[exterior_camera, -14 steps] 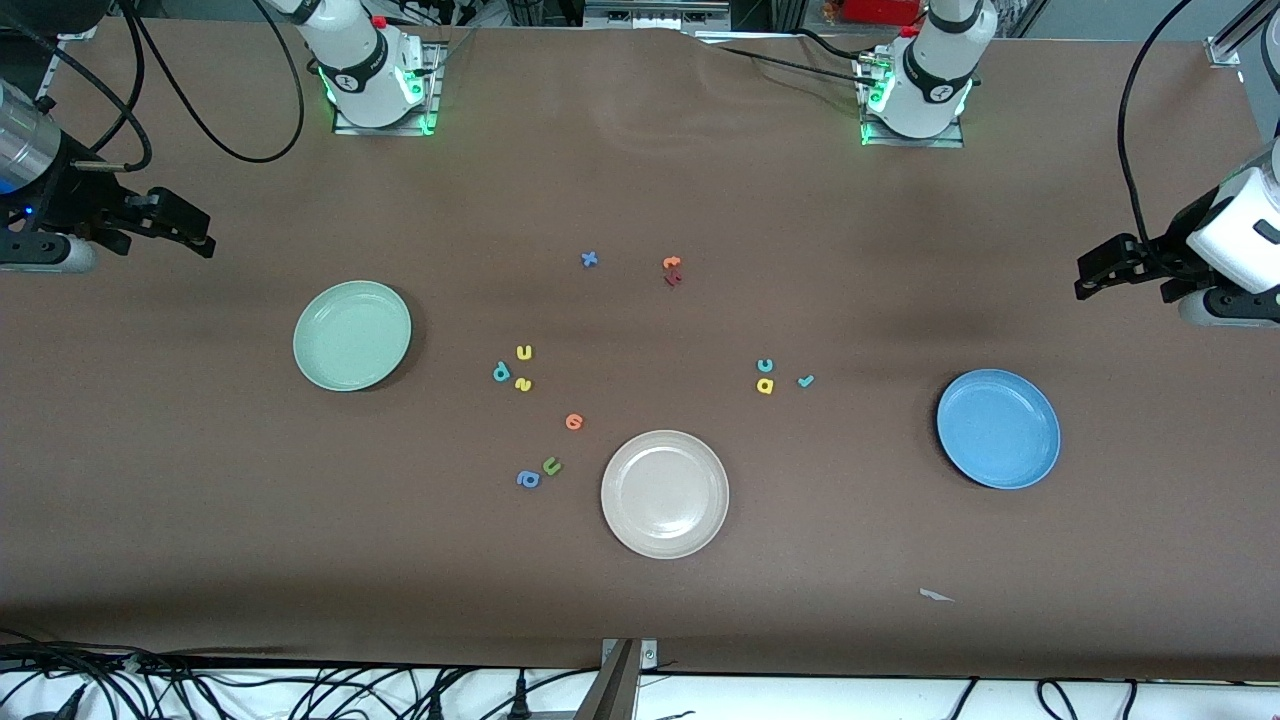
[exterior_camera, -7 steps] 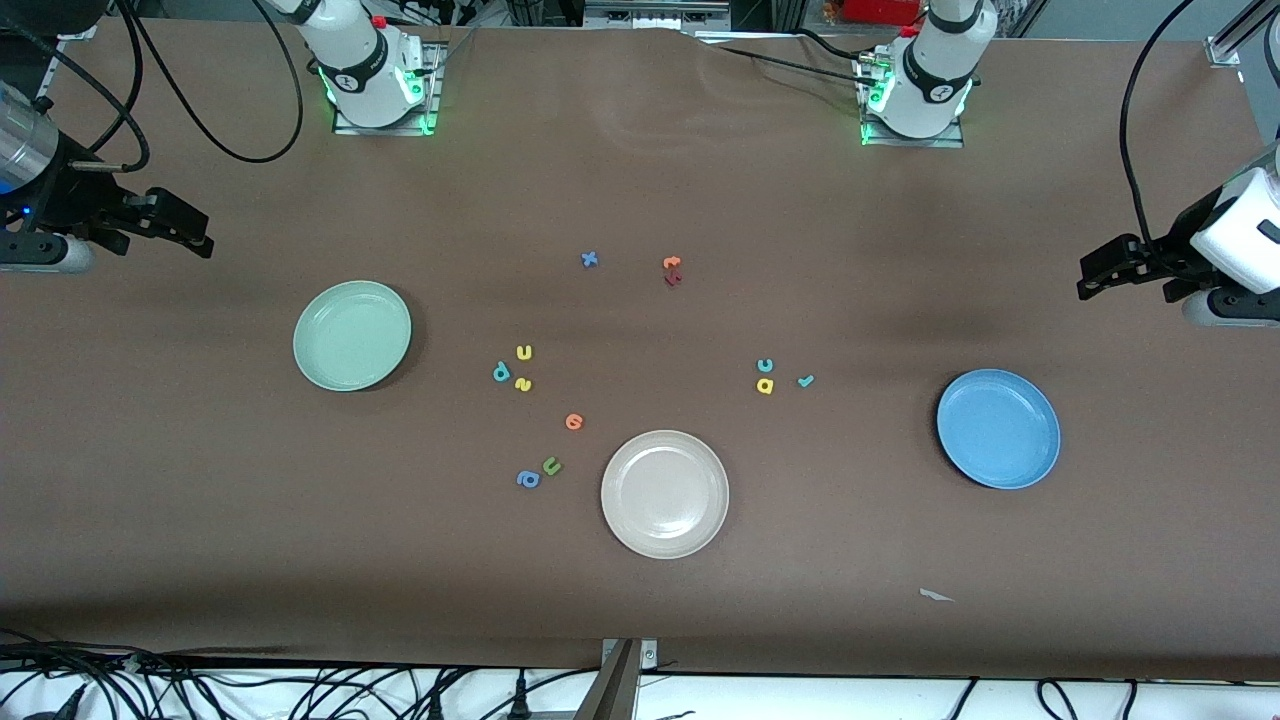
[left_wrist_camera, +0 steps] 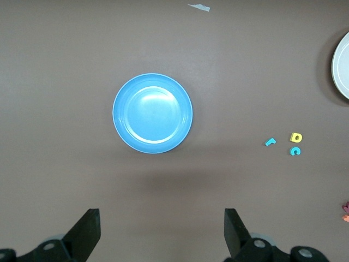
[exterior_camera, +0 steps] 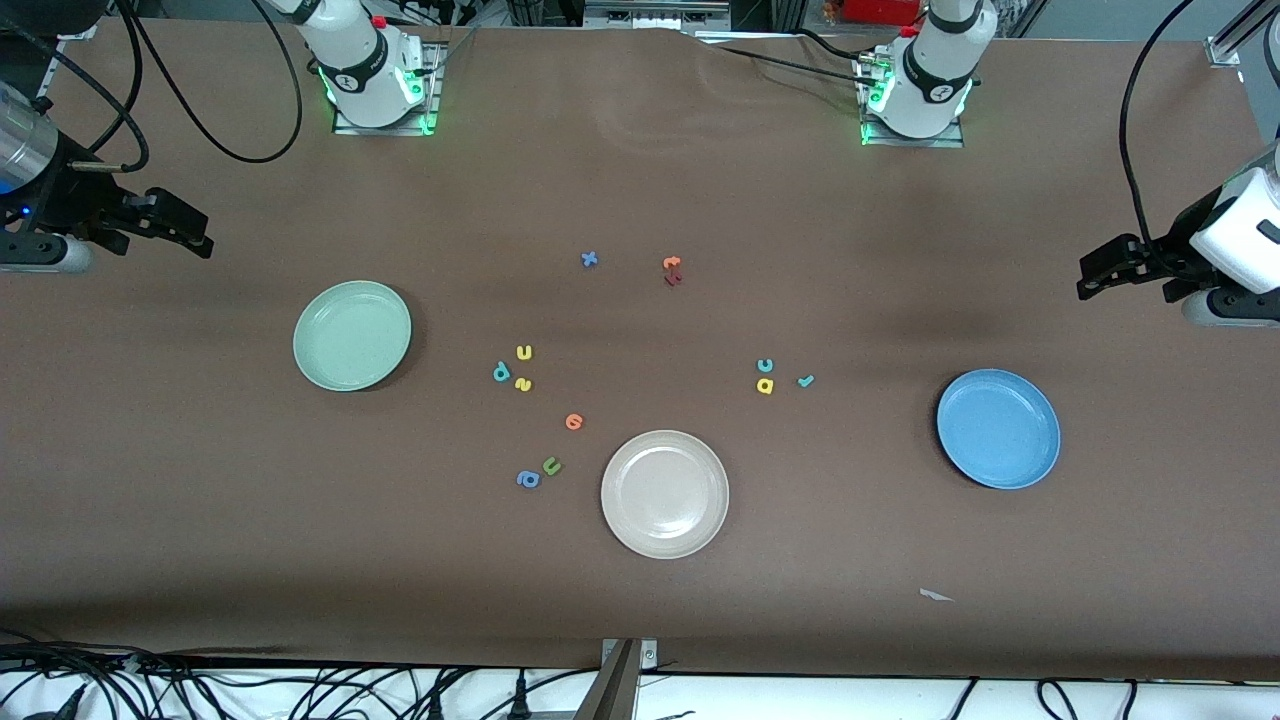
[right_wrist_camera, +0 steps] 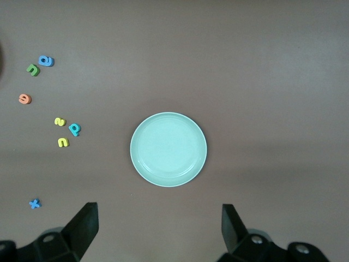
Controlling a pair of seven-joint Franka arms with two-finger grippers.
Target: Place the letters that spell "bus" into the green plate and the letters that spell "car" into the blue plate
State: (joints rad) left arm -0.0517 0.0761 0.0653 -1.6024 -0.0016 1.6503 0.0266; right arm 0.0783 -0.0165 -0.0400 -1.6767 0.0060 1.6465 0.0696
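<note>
Basically nothing's moved in the last second: left end effector [left_wrist_camera: 161, 232] hangs spread wide and empty above the blue plate [exterior_camera: 998, 428], right end effector [right_wrist_camera: 158, 229] same deal above the green plate [exterior_camera: 352, 335]. Both plates are bare. The b-u-s letters [exterior_camera: 515, 368] sit on the surface beside the green plate, the c-a-r letters [exterior_camera: 778, 377] toward the blue one. Looks like the sorting hasn't started yet.

Robotics lab: two bolted arm bases [exterior_camera: 375, 75] on brown-covered table [exterior_camera: 640, 200], loose cables [exterior_camera: 200, 685] along near edge.
</note>
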